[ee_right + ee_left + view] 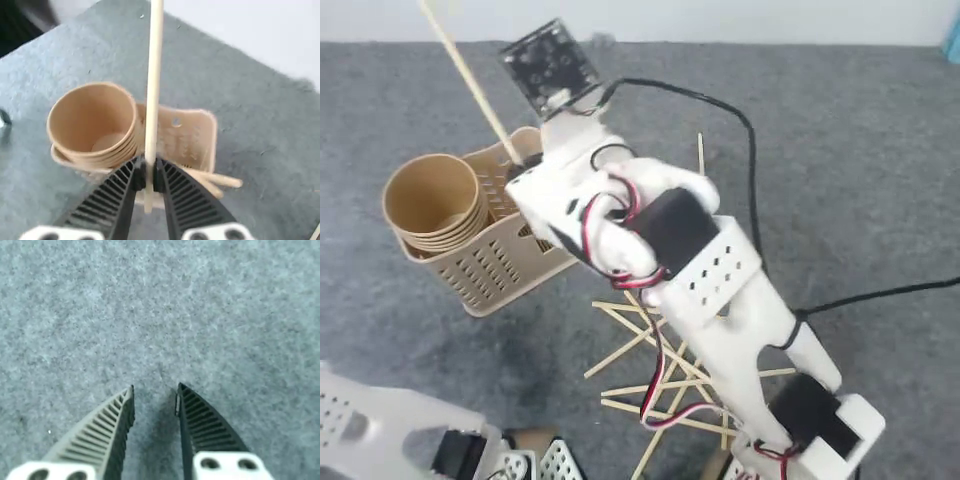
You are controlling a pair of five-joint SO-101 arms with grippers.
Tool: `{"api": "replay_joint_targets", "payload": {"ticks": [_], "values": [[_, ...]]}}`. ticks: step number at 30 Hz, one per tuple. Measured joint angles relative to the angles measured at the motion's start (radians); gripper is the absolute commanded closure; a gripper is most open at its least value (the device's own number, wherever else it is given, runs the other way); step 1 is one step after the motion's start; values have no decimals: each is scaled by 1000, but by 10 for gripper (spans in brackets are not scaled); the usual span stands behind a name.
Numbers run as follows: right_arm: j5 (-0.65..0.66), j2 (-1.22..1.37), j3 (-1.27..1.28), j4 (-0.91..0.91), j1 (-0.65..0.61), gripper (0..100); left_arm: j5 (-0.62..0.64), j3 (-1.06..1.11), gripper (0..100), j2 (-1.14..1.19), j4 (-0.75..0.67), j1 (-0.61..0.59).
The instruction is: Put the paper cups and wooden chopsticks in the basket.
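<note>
pinching a chopstick (152, 75), right hand (148, 175) hangs over basket (200, 135) w/ stacked cups (90, 120); left hand (154, 390) spread.

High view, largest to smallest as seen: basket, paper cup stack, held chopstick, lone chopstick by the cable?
1. basket, partly hidden.
2. paper cup stack.
3. held chopstick, thin, raised nearer the camera, so unsure.
4. lone chopstick.

Grey, felt-like surface (860, 200), speckled weave, seen close in the left wrist view (160, 315). Pale wall (720, 18) along its far edge. Small blue object (953, 42), cut off at far corner; identity unclear.
</note>
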Motion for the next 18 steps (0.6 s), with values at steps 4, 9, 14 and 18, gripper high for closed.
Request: {"api": "replay_joint_targets", "payload": {"ticks": [4, 9, 14, 18], "values": [[0, -17, 11, 66, -61, 991, 0, 0, 867, 0, -2, 0], [0, -163, 127, 74, -103, 991, 0, 3, 867, 0, -6, 0], [0, -255, 379, -86, -58, 991, 0, 34, 867, -8, -35, 3], [0, -313, 562, -301, -25, 991, 0, 75, 867, -26, -77, 6]]}}
